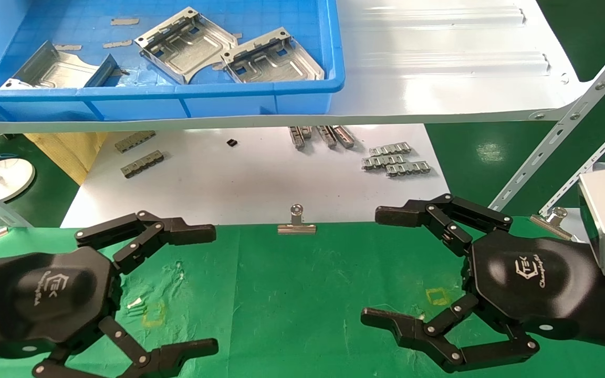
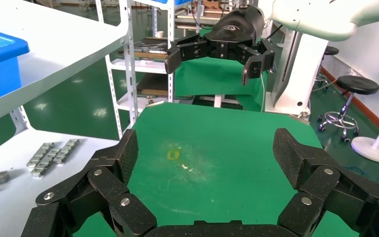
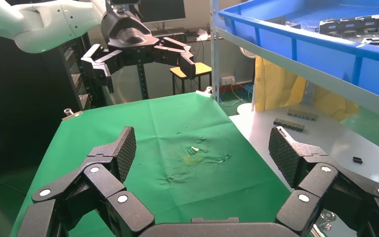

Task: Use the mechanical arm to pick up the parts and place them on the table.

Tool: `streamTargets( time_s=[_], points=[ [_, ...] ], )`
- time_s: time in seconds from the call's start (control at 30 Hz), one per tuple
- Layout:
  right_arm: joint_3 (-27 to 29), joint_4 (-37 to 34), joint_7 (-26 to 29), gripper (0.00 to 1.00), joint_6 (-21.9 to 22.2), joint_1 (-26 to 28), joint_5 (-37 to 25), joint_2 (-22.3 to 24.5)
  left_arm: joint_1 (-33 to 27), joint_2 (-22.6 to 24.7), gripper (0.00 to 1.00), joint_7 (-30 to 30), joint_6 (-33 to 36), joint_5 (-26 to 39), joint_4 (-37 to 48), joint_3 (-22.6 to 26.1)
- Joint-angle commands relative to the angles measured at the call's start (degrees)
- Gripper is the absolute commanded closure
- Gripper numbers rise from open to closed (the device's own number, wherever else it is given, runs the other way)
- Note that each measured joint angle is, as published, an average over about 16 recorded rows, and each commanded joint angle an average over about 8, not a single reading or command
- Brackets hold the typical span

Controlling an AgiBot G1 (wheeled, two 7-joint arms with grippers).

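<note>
Three silvery stamped parts lie in a blue bin [image 1: 176, 94] on the white shelf: one in the middle [image 1: 186, 43], one to its right [image 1: 271, 58], one at the left [image 1: 55, 68]. The left gripper [image 1: 200, 289] is open and empty, high over the green table [image 1: 302, 294] at its left. Its own view shows the wide-spread jaws [image 2: 207, 153] over bare green cloth. The right gripper [image 1: 381, 266] is open and empty over the table's right side; it also shows in its own view [image 3: 202, 148]. No part lies on the cloth.
The white shelf [image 1: 439, 63] overhangs a white board [image 1: 260, 178] carrying small grey linked strips [image 1: 394, 160]. A binder clip [image 1: 296, 223] pins the cloth's far edge. Yellow square marks [image 1: 153, 315] [image 1: 437, 296] sit on the cloth. Slotted shelf struts [image 1: 560, 142] stand at the right.
</note>
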Motion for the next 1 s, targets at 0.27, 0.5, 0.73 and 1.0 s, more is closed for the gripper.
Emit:
streamTargets(
  time_s=[0.27, 0.5, 0.73, 1.0],
  points=[
    [0.00, 0.00, 0.00, 0.40, 0.00, 0.00, 0.00, 0.00, 0.00, 0.00, 0.00, 0.00, 0.00, 0.00, 0.00, 0.00],
    [0.00, 0.00, 0.00, 1.00, 0.00, 0.00, 0.00, 0.00, 0.00, 0.00, 0.00, 0.00, 0.00, 0.00, 0.00, 0.00],
    [0.00, 0.00, 0.00, 1.00, 0.00, 0.00, 0.00, 0.00, 0.00, 0.00, 0.00, 0.00, 0.00, 0.00, 0.00, 0.00],
    [0.00, 0.00, 0.00, 1.00, 0.00, 0.00, 0.00, 0.00, 0.00, 0.00, 0.00, 0.00, 0.00, 0.00, 0.00, 0.00]
  ],
)
